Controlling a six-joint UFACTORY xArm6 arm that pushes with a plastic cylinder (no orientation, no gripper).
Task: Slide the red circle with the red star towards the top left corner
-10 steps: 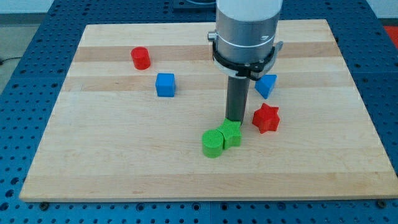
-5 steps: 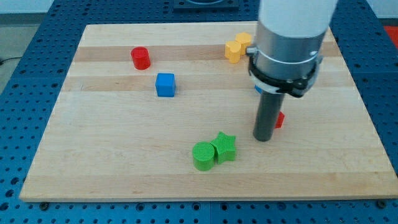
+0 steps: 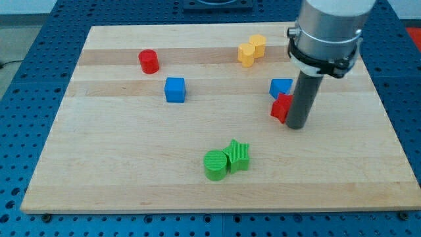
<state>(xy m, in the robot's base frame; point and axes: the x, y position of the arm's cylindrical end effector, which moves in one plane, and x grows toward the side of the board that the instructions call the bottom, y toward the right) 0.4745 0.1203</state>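
Note:
The red circle stands near the board's top left. The red star lies right of the middle, partly hidden by my rod. My tip rests on the board against the star's right side, far to the right of the red circle. A blue block sits just above the star, touching or nearly touching it.
A blue cube sits below and right of the red circle. Two yellow blocks stand together near the top edge. A green circle and a green star touch each other near the bottom middle. The wooden board lies on a blue perforated table.
My tip moved from beside the green star to the right and up, passing round the red star to its right side. The red star shifted up towards the blue block. The green pair slid slightly down-left.

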